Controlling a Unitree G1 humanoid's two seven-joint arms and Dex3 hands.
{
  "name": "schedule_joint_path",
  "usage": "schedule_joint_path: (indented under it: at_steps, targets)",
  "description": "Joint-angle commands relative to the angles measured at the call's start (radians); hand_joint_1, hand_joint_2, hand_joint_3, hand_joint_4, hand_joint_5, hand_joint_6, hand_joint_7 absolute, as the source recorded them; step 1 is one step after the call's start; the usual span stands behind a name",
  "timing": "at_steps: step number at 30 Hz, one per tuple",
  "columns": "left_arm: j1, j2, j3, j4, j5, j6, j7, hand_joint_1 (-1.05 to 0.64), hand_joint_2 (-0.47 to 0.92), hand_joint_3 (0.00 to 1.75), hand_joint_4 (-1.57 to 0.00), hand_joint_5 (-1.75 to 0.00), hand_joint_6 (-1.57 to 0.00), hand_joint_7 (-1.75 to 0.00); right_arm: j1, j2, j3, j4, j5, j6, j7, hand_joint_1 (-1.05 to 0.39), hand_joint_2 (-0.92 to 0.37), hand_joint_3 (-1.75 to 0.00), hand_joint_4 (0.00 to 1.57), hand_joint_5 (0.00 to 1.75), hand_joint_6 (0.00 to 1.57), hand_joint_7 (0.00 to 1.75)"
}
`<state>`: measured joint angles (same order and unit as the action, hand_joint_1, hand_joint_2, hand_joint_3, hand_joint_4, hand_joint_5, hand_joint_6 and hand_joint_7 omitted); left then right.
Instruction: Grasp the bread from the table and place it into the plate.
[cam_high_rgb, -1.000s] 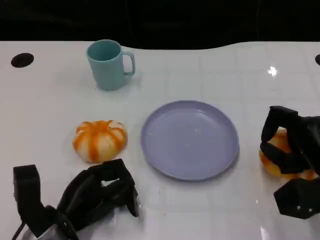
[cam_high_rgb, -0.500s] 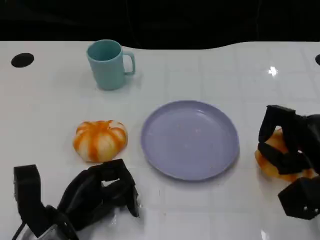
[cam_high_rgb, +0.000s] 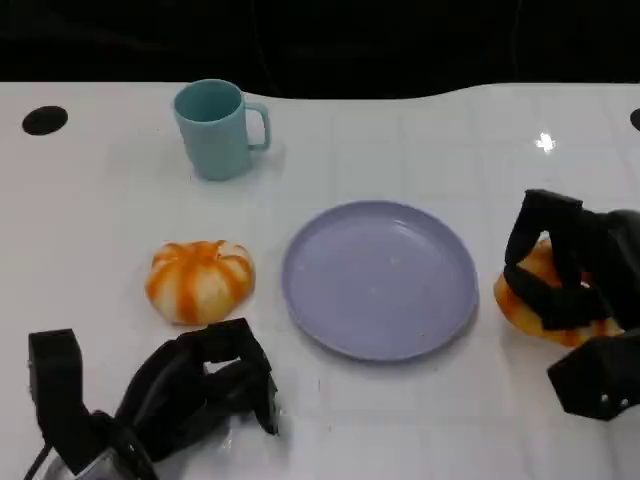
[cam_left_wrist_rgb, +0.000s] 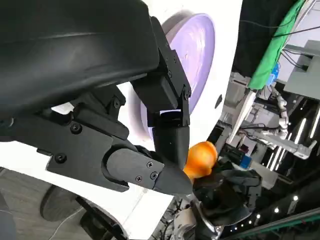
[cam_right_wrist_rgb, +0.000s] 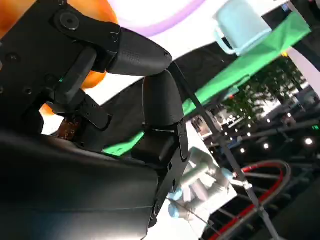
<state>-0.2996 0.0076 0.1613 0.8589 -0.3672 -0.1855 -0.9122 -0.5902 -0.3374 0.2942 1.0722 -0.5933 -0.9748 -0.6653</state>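
Bread (cam_high_rgb: 535, 300) at plate's (cam_high_rgb: 380, 280) 3 o'clock, right hand (cam_high_rgb: 575, 290) fingers wrapped around it. Second bread (cam_high_rgb: 200, 280) at plate's 9 o'clock. Left hand (cam_high_rgb: 195, 390) fingers curled, holding nothing, above desk (cam_high_rgb: 100, 210).

Robot lab: green curtain (cam_right_wrist_rgb: 220, 80), equipment racks (cam_left_wrist_rgb: 295, 75).

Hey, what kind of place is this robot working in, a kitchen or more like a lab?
Most likely a robot lab or demo hall, not a kitchen. A bare white table holds just a plate, a mug and bread, and the wrist views show green cloth, metal framing and ceiling lights behind.
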Motion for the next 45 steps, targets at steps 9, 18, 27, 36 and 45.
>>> schedule_joint_path:
  at_steps: [9,18,27,36,45]
  targets:
    - [0.021,0.017,-0.001,0.015,0.013,0.013,0.010,-0.70,0.88,0.00,-0.96,-1.43,-0.95,-1.04,-0.059,0.038,-0.010,-0.010,-0.029,-0.022,-0.102,-0.24,-0.23,-1.66,1.56,1.75,1.15,1.75]
    - [0.014,0.015,0.001,0.028,0.012,0.019,0.012,-0.70,0.87,0.00,-0.97,-1.43,-0.97,-1.01,-0.122,0.095,-0.004,0.030,-0.021,-0.033,-0.105,-0.36,-0.23,-1.66,1.44,1.75,1.04,1.75]
    - [0.020,0.012,-0.003,0.017,0.014,0.020,0.018,-0.68,0.87,0.00,-0.97,-1.42,-0.98,-0.98,-0.178,0.157,0.007,0.102,-0.001,-0.017,0.005,-0.62,-0.36,-1.58,1.34,1.75,1.01,1.75]
    - [0.022,0.015,-0.007,0.013,0.015,0.014,0.010,-0.68,0.88,0.00,-0.97,-1.42,-0.98,-0.96,-0.194,0.212,0.027,0.134,0.010,0.028,0.133,-0.74,-0.48,-1.40,1.30,1.75,1.01,1.75]
    - [0.023,0.016,-0.005,0.013,0.010,0.022,0.010,-0.69,0.87,0.00,-0.99,-1.38,-1.00,-0.95,-0.214,0.254,0.038,0.160,0.016,0.078,0.177,-0.76,-0.48,-1.36,1.30,1.75,1.02,1.75]
